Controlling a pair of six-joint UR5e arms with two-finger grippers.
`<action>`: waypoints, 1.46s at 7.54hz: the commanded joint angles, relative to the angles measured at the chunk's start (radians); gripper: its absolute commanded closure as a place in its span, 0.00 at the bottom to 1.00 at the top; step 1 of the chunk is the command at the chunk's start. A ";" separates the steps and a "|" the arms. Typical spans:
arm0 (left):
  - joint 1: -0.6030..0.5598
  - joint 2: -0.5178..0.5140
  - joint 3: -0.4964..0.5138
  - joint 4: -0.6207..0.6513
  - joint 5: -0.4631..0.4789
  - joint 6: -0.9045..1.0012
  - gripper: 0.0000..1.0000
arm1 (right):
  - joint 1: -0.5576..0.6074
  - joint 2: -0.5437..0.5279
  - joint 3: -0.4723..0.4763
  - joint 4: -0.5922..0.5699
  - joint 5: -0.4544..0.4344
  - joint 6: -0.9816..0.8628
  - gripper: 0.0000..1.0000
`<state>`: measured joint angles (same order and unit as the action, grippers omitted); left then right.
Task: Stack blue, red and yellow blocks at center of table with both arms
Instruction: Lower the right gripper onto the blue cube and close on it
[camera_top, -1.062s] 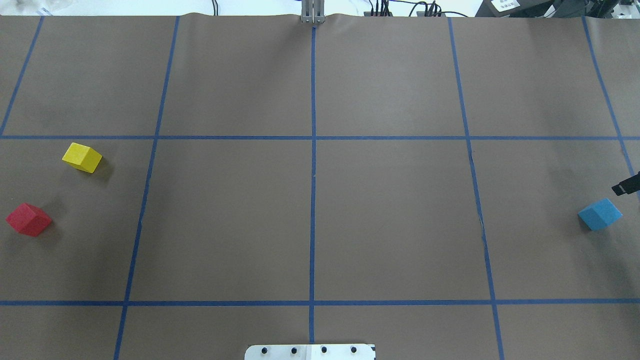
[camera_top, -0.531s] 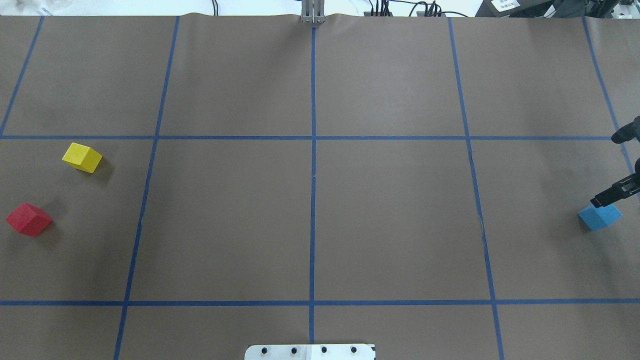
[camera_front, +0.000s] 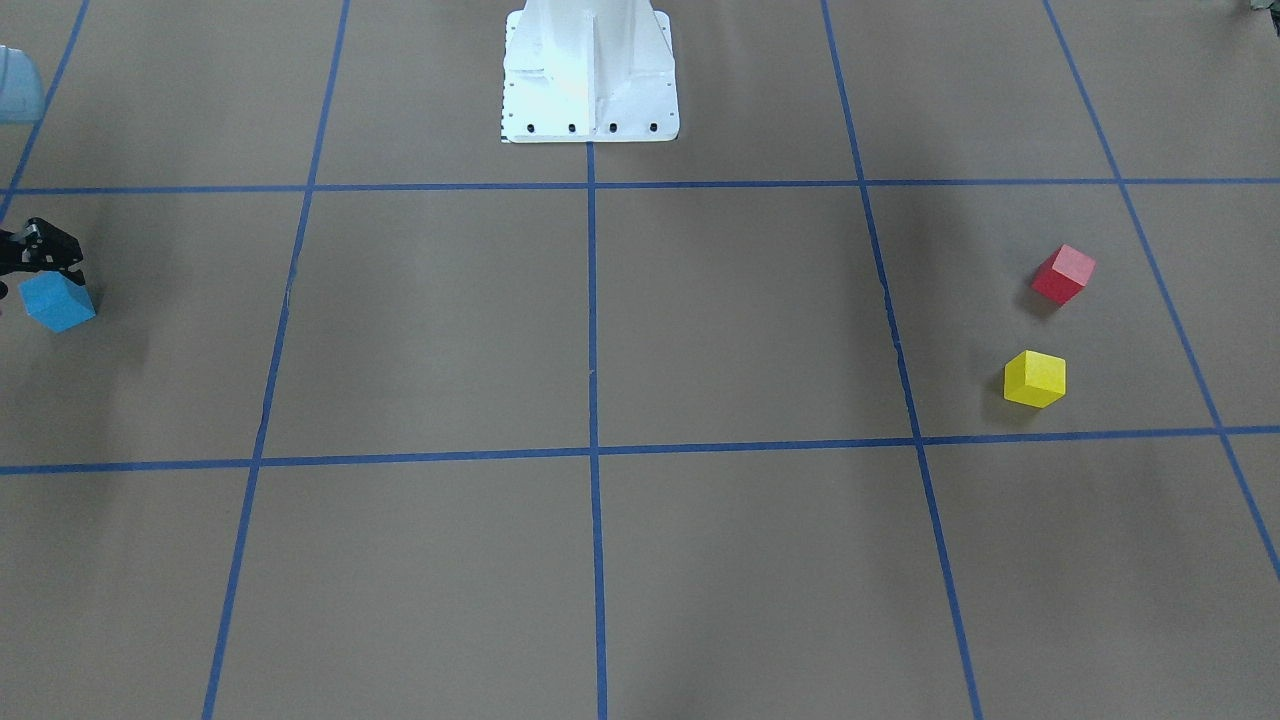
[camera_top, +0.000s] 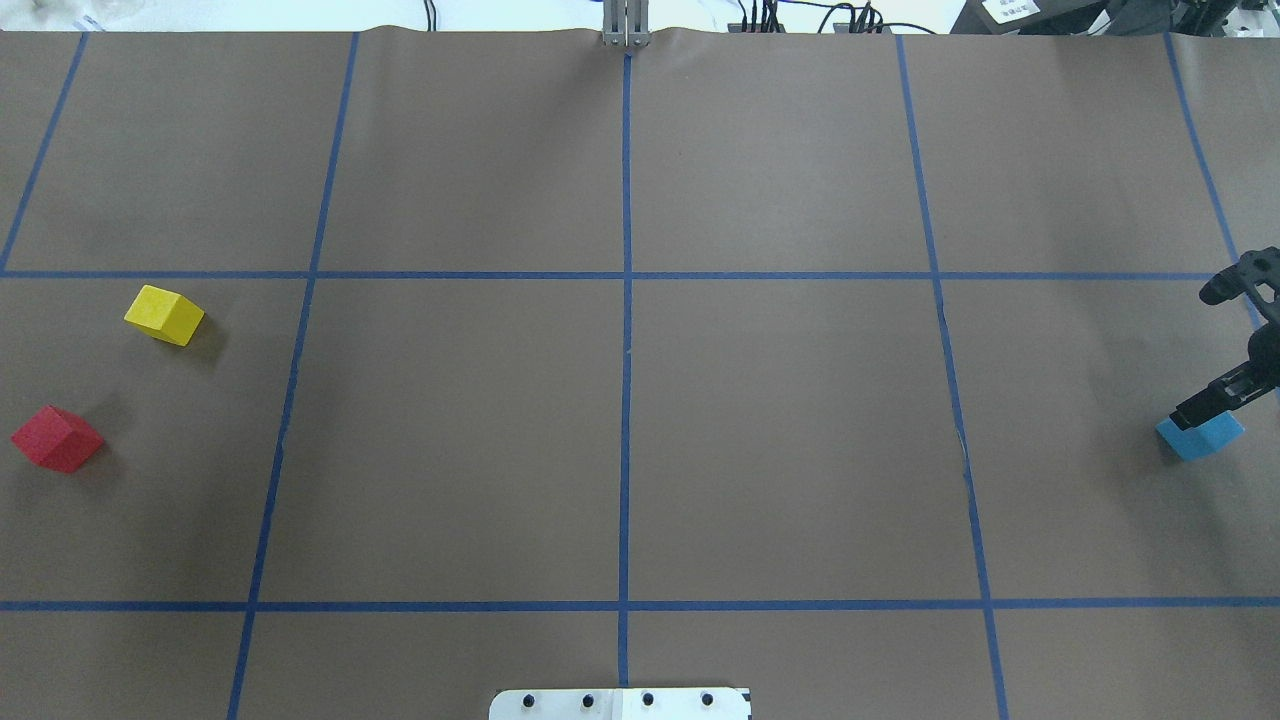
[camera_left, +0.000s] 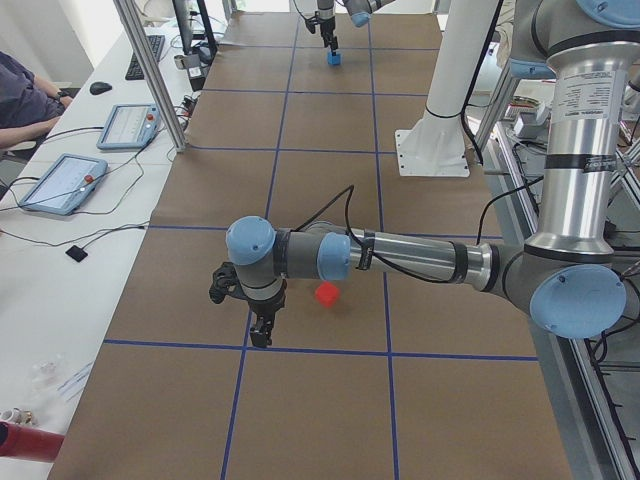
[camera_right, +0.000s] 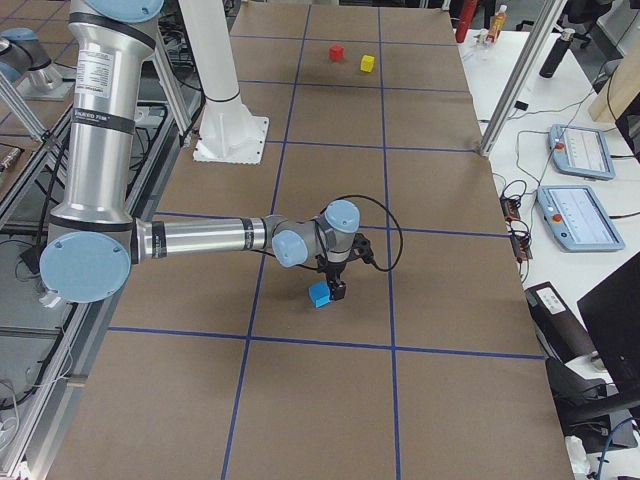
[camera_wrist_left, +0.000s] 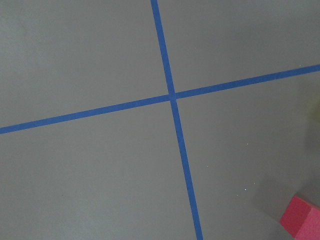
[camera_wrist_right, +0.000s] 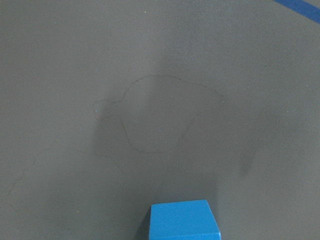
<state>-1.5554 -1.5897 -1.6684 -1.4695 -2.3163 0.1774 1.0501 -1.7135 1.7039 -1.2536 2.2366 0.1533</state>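
Note:
The blue block lies at the table's far right, also in the front view and at the bottom of the right wrist view. My right gripper hangs just over its far edge, looks open and holds nothing. The red block and the yellow block lie apart at the far left. My left gripper shows only in the exterior left view, above the table beside the red block; I cannot tell whether it is open or shut. The red block also shows in a corner of the left wrist view.
Brown paper with a blue tape grid covers the table. The robot's white base plate sits at the near edge. Tablets and cables lie on a side bench beyond the far edge.
My right gripper has moved in from the right edge and come down closer over the blue block. The three blocks have not moved.

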 joint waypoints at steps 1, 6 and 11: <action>0.000 -0.001 -0.001 0.000 0.000 0.001 0.00 | -0.002 0.038 -0.061 0.000 0.003 -0.008 0.00; -0.002 -0.001 -0.002 0.000 0.000 0.001 0.00 | 0.002 0.043 -0.011 -0.018 0.084 -0.006 1.00; -0.005 0.002 -0.022 0.000 -0.002 0.001 0.00 | -0.039 0.519 0.120 -0.746 0.050 0.014 1.00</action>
<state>-1.5594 -1.5889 -1.6830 -1.4695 -2.3172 0.1780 1.0585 -1.3733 1.8347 -1.8189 2.3304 0.1558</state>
